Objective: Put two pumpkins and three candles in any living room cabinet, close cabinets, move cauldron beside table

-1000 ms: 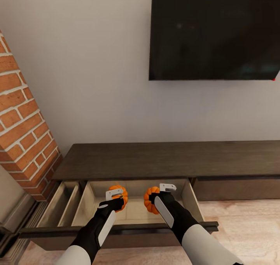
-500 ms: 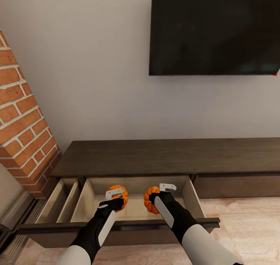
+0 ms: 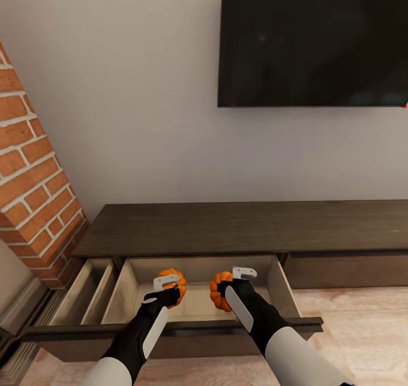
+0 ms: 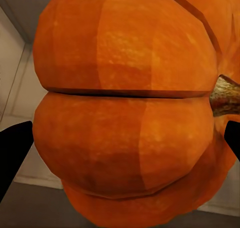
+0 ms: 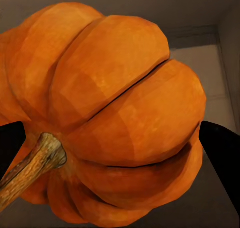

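Two grippers, each clamped on one pumpkin, hang over the open drawer (image 3: 195, 304) of the cabinet (image 3: 243, 227). The left gripper (image 3: 168, 288) grips the left pumpkin (image 3: 174, 284), whose ribbed flank sits between the dark fingertips (image 4: 12, 150) in the left wrist view; the right gripper (image 3: 233, 283) grips the right pumpkin (image 3: 218, 291), stem turned sideways. Both pumpkins appear above the pale drawer floor rather than resting on it, near each other but apart. A narrower compartment (image 3: 85, 292) lies open beside the brick pillar (image 3: 34, 188); a dark wall screen (image 3: 311, 41) hangs above. Risks, as judged: released from this height, a round pumpkin may roll or bounce toward the drawer's front panel (image 3: 170, 332); a lowered arm may strike that panel and push the drawer.
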Robot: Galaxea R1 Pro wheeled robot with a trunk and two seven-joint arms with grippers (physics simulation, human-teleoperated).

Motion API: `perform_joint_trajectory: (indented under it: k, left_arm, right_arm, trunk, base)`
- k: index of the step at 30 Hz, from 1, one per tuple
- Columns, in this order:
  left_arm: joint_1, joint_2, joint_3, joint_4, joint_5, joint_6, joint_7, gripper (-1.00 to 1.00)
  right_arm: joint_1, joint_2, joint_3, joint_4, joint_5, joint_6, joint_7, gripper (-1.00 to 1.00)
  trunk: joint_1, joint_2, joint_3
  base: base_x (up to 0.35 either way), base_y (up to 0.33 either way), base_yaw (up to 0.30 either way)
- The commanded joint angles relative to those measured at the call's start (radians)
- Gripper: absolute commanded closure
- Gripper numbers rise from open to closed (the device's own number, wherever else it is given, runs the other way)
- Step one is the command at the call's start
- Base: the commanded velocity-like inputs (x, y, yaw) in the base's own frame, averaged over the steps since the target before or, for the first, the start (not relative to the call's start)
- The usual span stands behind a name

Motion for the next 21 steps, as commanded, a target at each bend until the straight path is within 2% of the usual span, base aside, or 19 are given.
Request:
perform_joint_trajectory:
  k: [1, 17, 21]
  left_arm:
    - [0.0, 0.001, -0.005, -0.002, 0.009, 0.004, 0.012, 1.0]
    - [0.0, -0.002, -0.005, -0.01, 0.009, 0.002, 0.012, 1.0]
    - [0.0, 0.0, -0.004, -0.011, 0.009, 0.004, 0.012, 1.0]
  right_arm:
    - [-0.001, 0.0, 0.002, -0.001, -0.006, 0.003, -0.008, 1.0]
    - [-0.001, 0.0, 0.002, -0.001, -0.006, 0.002, -0.008, 1.0]
    - [-0.001, 0.0, 0.002, -0.001, -0.006, 0.002, -0.008, 1.0]
  trunk:
    - [0.0, 0.0, -0.001]
    - [0.0, 0.0, -0.001]
    - [0.016, -0.028, -0.013]
  base:
    - [0.165, 0.037, 0.0]
    - [0.025, 0.003, 0.0]
    - [0.0, 0.0, 0.0]
